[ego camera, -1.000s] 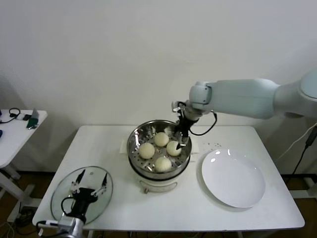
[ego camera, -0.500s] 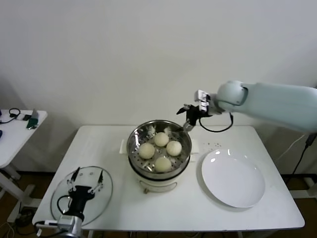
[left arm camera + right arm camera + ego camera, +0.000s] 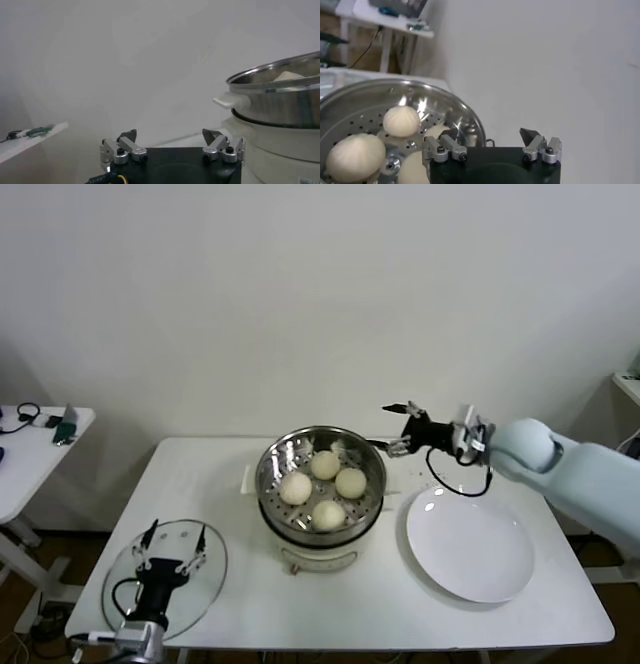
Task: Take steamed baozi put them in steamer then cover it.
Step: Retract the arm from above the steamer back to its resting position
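Note:
Several cream-white baozi (image 3: 350, 482) lie in the shiny steamer (image 3: 290, 450) at the table's middle; the right wrist view shows four of them, one being a baozi (image 3: 401, 120) on the steamer's perforated floor (image 3: 350, 120). My right gripper (image 3: 397, 428) hangs open and empty just right of the steamer's rim, pointing toward it; its open jaws (image 3: 489, 134) hold nothing. My left gripper (image 3: 175, 536) stands open and empty over the clear glass lid (image 3: 205, 584) at the front left. In the left wrist view, the left gripper (image 3: 169, 135) faces the wall.
An empty white plate (image 3: 470, 544) lies right of the steamer. The steamer sits on a cream pot base (image 3: 320, 552). A small side table (image 3: 40, 446) with cables stands off to the left. A white wall runs close behind the table.
My right gripper has risen out of the steamer and drawn back to the right of its rim, empty. The left gripper has shifted only slightly over the lid.

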### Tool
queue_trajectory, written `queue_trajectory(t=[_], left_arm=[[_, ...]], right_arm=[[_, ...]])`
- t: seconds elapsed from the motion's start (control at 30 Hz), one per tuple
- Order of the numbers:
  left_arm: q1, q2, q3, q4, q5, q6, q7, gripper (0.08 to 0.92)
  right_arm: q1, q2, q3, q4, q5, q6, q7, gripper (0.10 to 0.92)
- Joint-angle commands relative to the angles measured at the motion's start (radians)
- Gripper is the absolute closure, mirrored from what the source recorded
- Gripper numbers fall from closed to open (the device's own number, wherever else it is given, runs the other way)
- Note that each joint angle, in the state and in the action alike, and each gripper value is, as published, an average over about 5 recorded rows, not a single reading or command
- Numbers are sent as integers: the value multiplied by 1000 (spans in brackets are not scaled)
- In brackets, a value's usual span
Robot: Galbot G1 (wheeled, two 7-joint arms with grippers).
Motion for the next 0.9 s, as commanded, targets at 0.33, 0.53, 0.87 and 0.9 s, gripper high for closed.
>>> queue_trajectory(t=[0.33,0.53,0.87,0.9], left_arm=[[-3,13,-36,-39,300,34,1,177],[4,24,-65,-63,594,65,17,177],[46,73,-115,-101,1280,150,101,177],[50,79,-112,-95,1304,150,108,177]], right_arm=[[-1321,282,1364,209,-300,91,88,203],[-1442,429,1457,257,-343,86,118,203],[-1566,548,1509,264,-381,97,132,203],[-1570,552,1510,262,-381,97,131,203]])
